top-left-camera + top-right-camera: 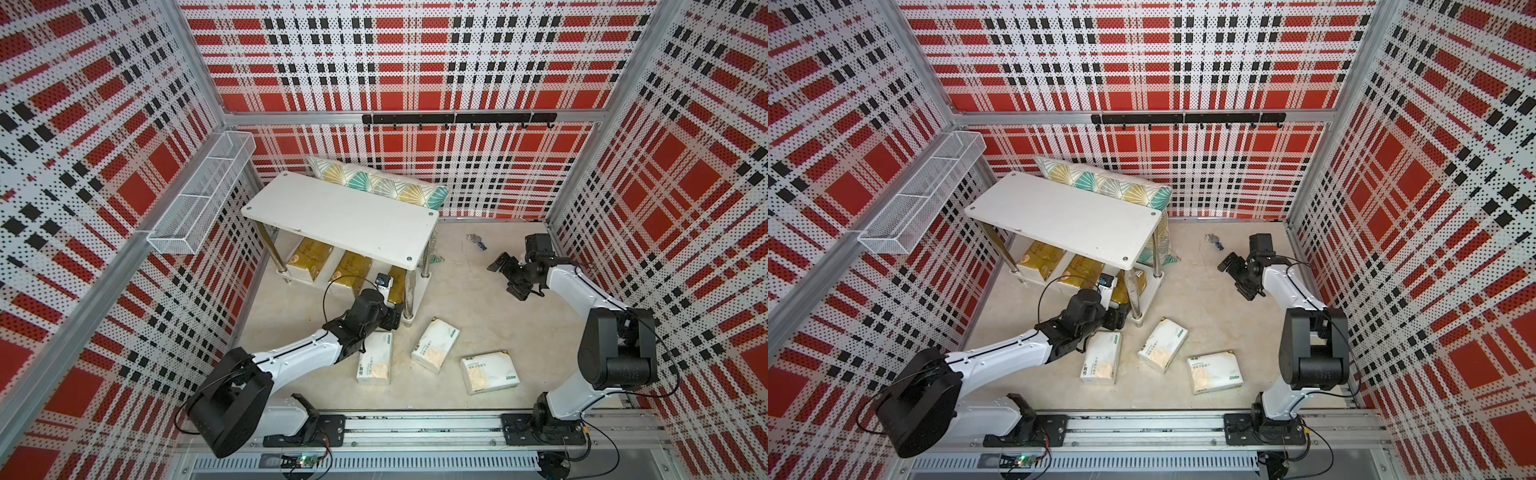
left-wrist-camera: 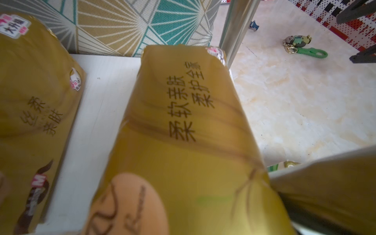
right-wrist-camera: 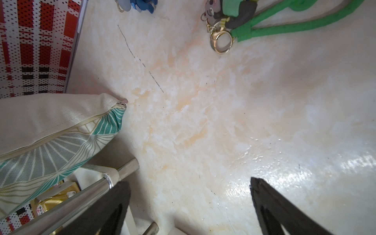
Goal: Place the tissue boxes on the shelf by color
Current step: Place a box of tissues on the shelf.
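1. Three gold tissue packs point(image 1: 353, 270) lie side by side on the shelf's point(image 1: 340, 216) lower tier, their long axes running from front edge to back edge.
2. The corner pack point(image 2: 183, 126) reads "柔软亲肤 柔护全家". Its neighbour point(image 2: 34, 114) reads "丝柔亲肤".
3. Three white tissue packs point(image 1: 434, 345) lie scattered on the floor point(image 1: 478, 299) before the shelf's front edge, logos illegible.
4. The left gripper point(image 1: 392, 316) sits at the tier's front corner, and its claw cannot be told. The right gripper point(image 3: 189, 203) is spread and empty.

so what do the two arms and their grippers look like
The left arm and right arm have white links and bulky black joint housings. A thin black cable loops by the left wrist. The left gripper and right gripper are black; the right's fingers taper.
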Controlling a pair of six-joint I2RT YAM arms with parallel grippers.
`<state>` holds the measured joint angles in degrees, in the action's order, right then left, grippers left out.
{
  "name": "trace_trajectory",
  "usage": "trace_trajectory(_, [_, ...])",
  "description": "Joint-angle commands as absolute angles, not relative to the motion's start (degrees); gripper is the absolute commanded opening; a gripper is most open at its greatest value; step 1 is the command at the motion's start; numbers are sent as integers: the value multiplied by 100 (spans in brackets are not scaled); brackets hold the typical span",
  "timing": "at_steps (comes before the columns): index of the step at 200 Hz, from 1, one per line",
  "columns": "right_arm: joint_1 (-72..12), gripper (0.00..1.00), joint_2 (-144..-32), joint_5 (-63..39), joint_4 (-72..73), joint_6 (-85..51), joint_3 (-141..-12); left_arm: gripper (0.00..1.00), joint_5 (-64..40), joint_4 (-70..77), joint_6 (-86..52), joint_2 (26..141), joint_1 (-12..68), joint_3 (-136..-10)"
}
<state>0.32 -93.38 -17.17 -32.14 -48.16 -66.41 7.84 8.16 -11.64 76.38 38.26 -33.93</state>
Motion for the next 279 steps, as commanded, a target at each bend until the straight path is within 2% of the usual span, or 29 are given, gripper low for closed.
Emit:
trace_trajectory(1, [-17, 100, -9341, -1742, -3138, -4858, -6574, 82, 578, 696, -1151, 7846, 3716, -3375])
trace_trajectory(167, [-157, 100, -9385, -1837, -3054, -4932, -6548, 84, 249, 860, -896, 8534, 3371, -3983])
trace_trajectory(279, [-201, 100, -9398, -1907, -2962, -4966, -6486, 98, 141, 654, -920, 8317, 3313, -4023])
